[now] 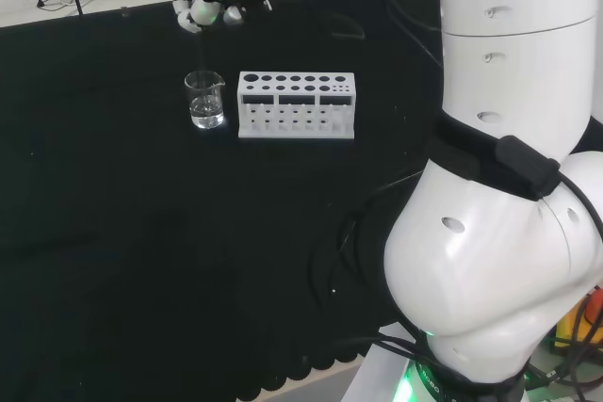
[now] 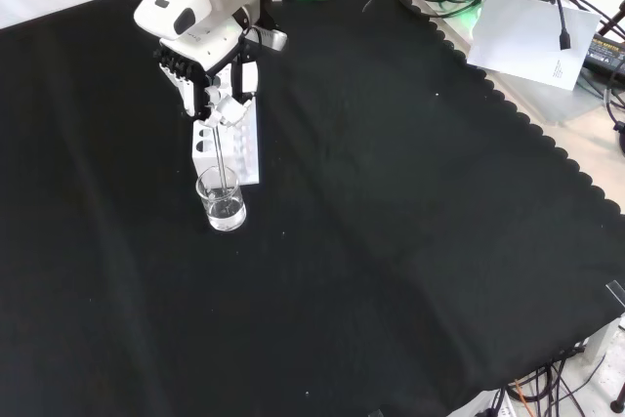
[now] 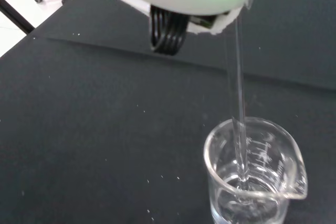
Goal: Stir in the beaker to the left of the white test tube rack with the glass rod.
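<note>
A clear glass beaker (image 1: 205, 100) with a little clear liquid stands just left of the white test tube rack (image 1: 297, 104) in the head view. In the front view the beaker (image 2: 222, 200) sits in front of the rack (image 2: 240, 146). The hand (image 2: 219, 95) hangs directly above the beaker, fingers pinched on a thin glass rod (image 2: 226, 156). The rod (image 3: 239, 108) runs straight down into the beaker (image 3: 252, 174) and its tip dips into the liquid. In the head view the hand (image 1: 203, 7) is above and behind the beaker.
Black cloth covers the bench, with its scalloped edge (image 2: 547, 144) at the right of the front view. Cables, paper and gear (image 2: 532, 17) lie beyond that edge. The arm's white links (image 1: 499, 185) stand at the right of the head view.
</note>
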Robot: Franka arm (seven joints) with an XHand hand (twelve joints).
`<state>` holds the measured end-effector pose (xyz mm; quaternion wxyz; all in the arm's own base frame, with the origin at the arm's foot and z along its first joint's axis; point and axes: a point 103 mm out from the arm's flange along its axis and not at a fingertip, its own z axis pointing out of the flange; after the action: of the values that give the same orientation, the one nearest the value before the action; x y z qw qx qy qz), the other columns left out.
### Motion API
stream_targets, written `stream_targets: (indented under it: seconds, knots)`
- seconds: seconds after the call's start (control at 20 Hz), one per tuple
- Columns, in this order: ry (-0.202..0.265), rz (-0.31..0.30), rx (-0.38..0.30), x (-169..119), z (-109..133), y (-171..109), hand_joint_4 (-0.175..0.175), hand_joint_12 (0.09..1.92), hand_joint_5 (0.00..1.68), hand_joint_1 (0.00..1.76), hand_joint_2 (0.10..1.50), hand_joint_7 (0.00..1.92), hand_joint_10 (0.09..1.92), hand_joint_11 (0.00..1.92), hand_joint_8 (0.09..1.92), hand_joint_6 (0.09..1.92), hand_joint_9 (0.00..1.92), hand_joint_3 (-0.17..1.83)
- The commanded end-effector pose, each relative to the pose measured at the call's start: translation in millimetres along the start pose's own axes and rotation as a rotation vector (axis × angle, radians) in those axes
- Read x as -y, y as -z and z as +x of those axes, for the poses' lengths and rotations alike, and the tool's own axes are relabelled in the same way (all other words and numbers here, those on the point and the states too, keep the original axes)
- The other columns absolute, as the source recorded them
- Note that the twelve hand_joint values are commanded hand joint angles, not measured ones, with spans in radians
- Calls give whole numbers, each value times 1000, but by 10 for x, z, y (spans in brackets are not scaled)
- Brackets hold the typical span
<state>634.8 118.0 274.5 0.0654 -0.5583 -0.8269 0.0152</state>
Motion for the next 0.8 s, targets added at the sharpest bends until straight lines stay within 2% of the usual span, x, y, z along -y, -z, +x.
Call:
stream_targets:
  seconds: [0.05,0.1,0.15,0.3,0.4,0.45,0.55,0.8]
  knots:
    - [3,4,21,-180,204,21,-175,753,1217,1222,586,1521,889,1768,1126,846,1805,843]
    - [2,0,22,-202,197,22,-175,753,1217,1222,586,1521,889,1768,1126,846,1805,843]
    - [1,-27,19,-62,123,45,-175,753,1217,1222,586,1521,889,1768,1126,846,1805,843]
    - [-24,-5,37,-38,56,54,-175,753,1217,1222,586,1521,889,1767,1126,846,1805,843]
    - [-26,9,16,-142,-51,72,-175,753,1217,1222,586,1521,889,1767,1126,846,1805,843]
    - [-30,-4,6,-126,-187,77,-175,753,1216,1222,586,1521,889,1767,1126,846,1805,842]
    - [-34,-15,4,-86,-284,88,-175,753,1216,1222,587,1521,889,1767,1125,847,1805,842]
    - [-45,-19,24,99,-368,126,-175,753,1216,1222,587,1521,888,1767,1125,847,1805,841]
